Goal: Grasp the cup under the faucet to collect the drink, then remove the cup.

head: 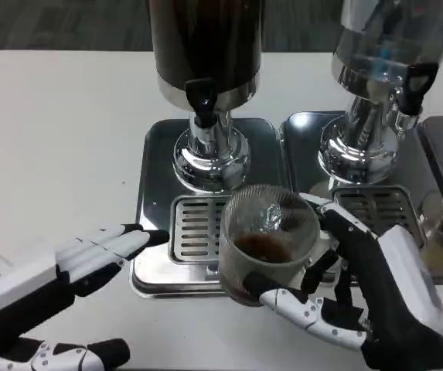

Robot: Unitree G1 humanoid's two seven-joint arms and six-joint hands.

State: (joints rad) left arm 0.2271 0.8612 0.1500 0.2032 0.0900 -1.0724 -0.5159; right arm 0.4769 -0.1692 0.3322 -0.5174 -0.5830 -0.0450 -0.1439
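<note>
Left hand (101, 251), lower left of frame: flat, fingers apart, holding nothing, tips at the drip tray (198, 224) edge. Centre: cup (267, 243) gripped by the right hand (360, 286), dark drink inside, held up in front of the faucet (202, 100) over the tray's front edge. Collection looks done; removal apparently remains. Dispenser tops cut off; cup base hidden.
</note>
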